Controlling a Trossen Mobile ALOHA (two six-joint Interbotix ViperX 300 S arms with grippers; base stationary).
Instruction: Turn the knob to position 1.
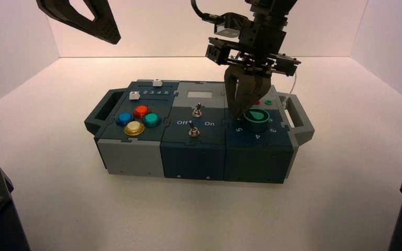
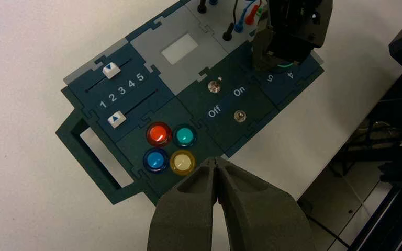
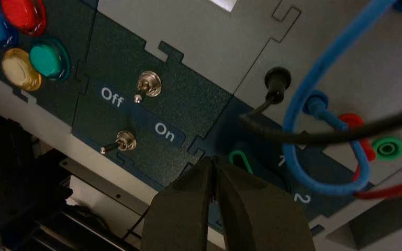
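Observation:
The knob (image 1: 256, 117) is dark with a green teardrop top and sits on the box's right section, ringed by white numerals. My right gripper (image 1: 239, 112) hangs over it, fingers shut and empty, tips just at the knob's left side. In the right wrist view the shut tips (image 3: 213, 160) cover most of the knob; only a green edge of the knob (image 3: 241, 159) shows, with numerals 1 (image 3: 281, 161) and 2 (image 3: 302, 198) beyond it. My left gripper (image 1: 110, 34) is parked high over the front left, shut and empty in its wrist view (image 2: 217, 162).
The box (image 1: 131, 151) bears four push buttons (image 1: 141, 111) on its left, two metal toggle switches (image 1: 193, 130) between "Off" and "On" in the middle, and two sliders (image 2: 111, 70). Blue, black and red wires (image 3: 319, 68) loop behind the knob. Handles (image 1: 299, 123) stick out at both ends.

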